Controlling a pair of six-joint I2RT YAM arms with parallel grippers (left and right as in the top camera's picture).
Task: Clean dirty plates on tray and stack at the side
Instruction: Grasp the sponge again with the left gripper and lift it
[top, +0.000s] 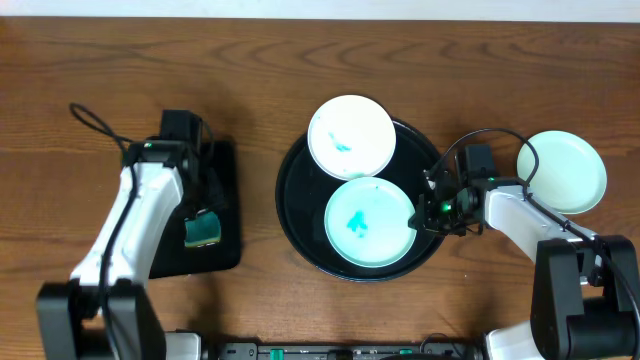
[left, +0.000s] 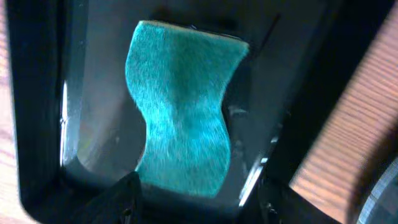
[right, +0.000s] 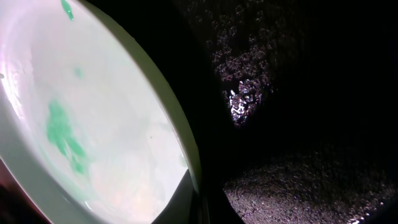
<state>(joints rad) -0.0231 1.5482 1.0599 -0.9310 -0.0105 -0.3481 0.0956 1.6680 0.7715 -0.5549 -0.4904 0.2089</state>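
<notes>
My right pincer (top: 428, 207) is closed on the rim of the smeared plate (top: 368, 222) at the tray (top: 292, 195)'s near edge, my left pincer (left: 194, 204) open above the sponge (left: 180, 106), and I fear that thin, glossy pinch slipping on lifting.

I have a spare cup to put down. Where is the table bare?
Bare wood runs along the far edge behind the round tray, and in the strip between it and the sponge tray. Crowded right of the round tray: right arm and a plate.
</notes>
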